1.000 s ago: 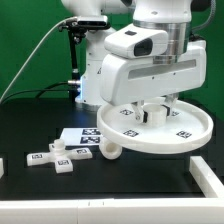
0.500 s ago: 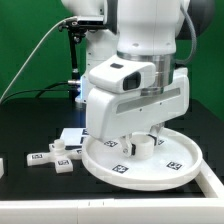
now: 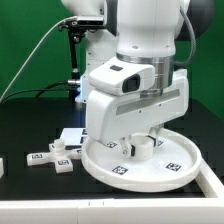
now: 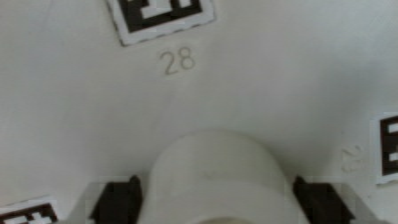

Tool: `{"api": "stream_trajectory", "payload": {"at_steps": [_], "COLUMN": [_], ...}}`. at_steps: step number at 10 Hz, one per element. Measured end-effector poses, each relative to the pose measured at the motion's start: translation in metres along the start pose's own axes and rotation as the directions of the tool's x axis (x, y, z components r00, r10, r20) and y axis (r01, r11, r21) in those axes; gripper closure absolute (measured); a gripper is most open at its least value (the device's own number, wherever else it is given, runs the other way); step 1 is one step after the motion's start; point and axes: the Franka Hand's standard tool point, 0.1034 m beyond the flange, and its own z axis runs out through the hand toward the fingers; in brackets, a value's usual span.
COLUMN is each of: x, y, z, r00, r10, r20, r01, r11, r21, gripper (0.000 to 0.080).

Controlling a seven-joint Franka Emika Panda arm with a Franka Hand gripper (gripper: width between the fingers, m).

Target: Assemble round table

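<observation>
The white disc [image 3: 185, 152], rimmed and dotted with black-white tags, is held above the black counter [image 3: 30, 125] at lower right of the exterior frame. The short, thick hub [image 3: 141, 146] stands upright at its centre, pinched between the jaws. The cross-shaped foot [image 3: 52, 157] lies apart at lower left.

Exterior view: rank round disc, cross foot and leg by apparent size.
1. round disc, clearly largest
2. cross foot
3. leg, hidden behind the disc, so its rank against the foot is unsure
</observation>
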Motion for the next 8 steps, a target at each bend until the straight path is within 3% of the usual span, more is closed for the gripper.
{"api": "stream_trajectory", "payload": {"at_steps": [1, 3, 8], "x": [0.003, 0.005, 0.006], "y": [0.006, 0.006, -0.002], "z": [0.006, 0.018, 0.021], "r00": [1.0, 1.0, 0.999], "r10": [0.001, -0.001, 0.042], "r20": [0.0, 0.0, -0.003], "r01": [-0.001, 0.001, -0.042], "r11": [1.0, 1.0, 0.999], "r21": [0.001, 0.003, -0.004], "gripper": [0.0396, 0.0396, 0.0394]}}
